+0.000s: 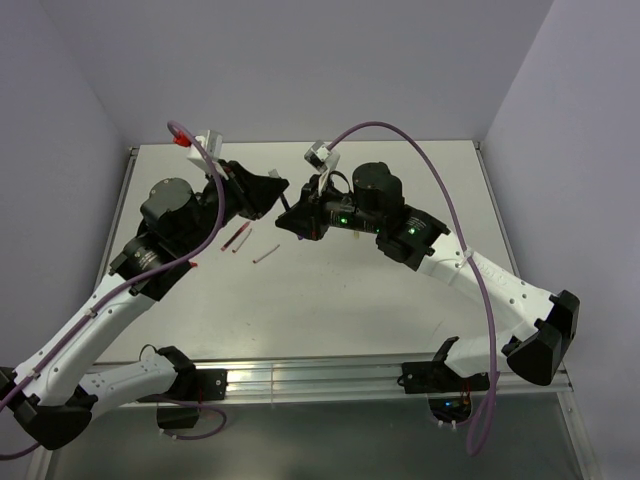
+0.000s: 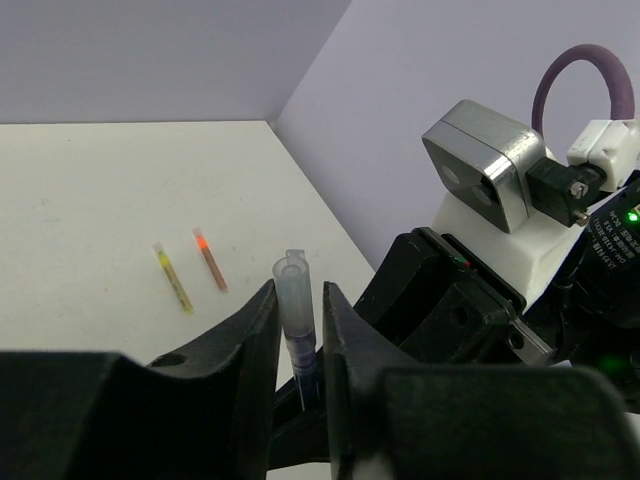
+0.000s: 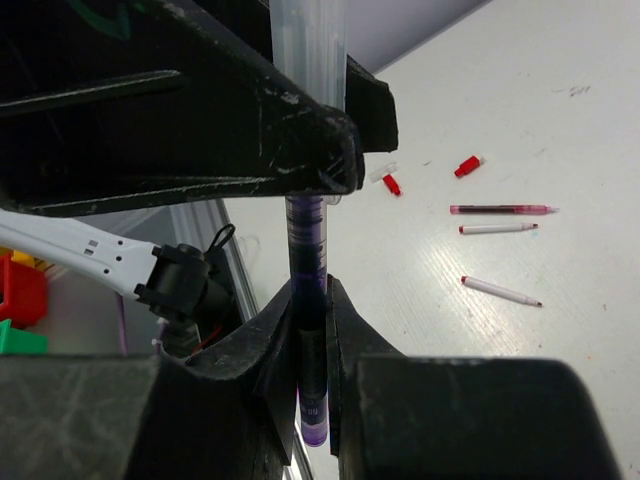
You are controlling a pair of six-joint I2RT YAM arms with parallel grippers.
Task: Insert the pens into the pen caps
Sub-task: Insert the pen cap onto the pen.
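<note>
- Left gripper (image 2: pixel 299 292): raised above the bench (image 1: pixel 400 310), facing the right gripper. The jaws stand narrow, one on each side of the clear cap (image 2: pixel 296 300). Whether they press on it or only flank it cannot be told.
- Right gripper (image 3: pixel 310 292): jaws closed tight on the purple pen (image 3: pixel 307 240), gripping it low on the barrel. The butt end sticks out below the fingers.
- Purple pen: held in the air between the two grippers, clear of the bench. Its free end points into the clear cap, and a dark tip shows inside the cap's lower part in the left wrist view. How deep it sits cannot be told.
- Clear cap: a pale, see-through tube in line with the purple pen, its far end standing proud of the left gripper's fingers.
- Dark red pen (image 3: pixel 500 209): flat on the bench, beyond the grippers in the right wrist view.
- White pen (image 3: pixel 497 228): red-tipped, just beside the dark red pen and parallel to it.
- Second pale pen (image 3: pixel 500 291): flat, set apart from that pair and slightly angled to it.
- Red cap (image 3: pixel 467 166): loose on the bench, near the dark red pen.
- Second red cap (image 3: pixel 392 184): loose, just beside a pale cap (image 3: pixel 382 171).
- Yellow pen (image 2: pixel 173 277) and orange pen (image 2: pixel 210 259): flat on the bench, side by side without touching, seen from the left wrist.
</note>
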